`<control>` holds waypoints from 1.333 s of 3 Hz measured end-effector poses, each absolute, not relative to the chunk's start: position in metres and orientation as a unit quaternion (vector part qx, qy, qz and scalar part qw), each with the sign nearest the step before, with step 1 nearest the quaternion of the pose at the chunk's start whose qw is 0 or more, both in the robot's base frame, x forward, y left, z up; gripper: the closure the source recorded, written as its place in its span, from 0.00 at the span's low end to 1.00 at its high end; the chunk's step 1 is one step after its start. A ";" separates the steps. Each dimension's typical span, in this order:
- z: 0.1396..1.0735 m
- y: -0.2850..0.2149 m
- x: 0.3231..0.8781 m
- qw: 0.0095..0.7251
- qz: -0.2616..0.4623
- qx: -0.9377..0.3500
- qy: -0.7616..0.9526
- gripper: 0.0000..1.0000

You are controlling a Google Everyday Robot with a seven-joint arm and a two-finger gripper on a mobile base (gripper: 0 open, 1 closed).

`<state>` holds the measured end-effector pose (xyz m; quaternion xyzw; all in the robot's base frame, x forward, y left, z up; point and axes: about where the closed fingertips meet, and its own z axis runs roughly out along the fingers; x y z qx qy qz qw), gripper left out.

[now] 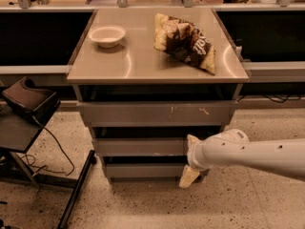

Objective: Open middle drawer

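The middle drawer is a wide, shallow grey front, second of three stacked under the metal table top. It sits flush with the other fronts. My gripper comes in from the right on a white arm and is at the right end of that drawer front. Its two pale fingers are spread apart one above the other. The upper finger is at the drawer's top edge. The lower finger hangs in front of the smallest bottom drawer. The gripper holds nothing.
The larger top drawer front has pale scratch marks. On the table top stand a white bowl and a chip bag. A dark chair with a cable stands at the left on the speckled floor.
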<state>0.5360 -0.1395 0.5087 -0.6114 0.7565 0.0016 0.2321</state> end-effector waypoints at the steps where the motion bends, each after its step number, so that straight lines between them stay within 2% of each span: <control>1: 0.471 -0.130 0.573 0.244 0.003 -0.606 0.757 0.00; 3: 0.416 -0.147 0.655 0.232 -0.029 -0.564 0.792 0.00; 4: 0.412 -0.147 0.656 0.232 -0.026 -0.564 0.792 0.00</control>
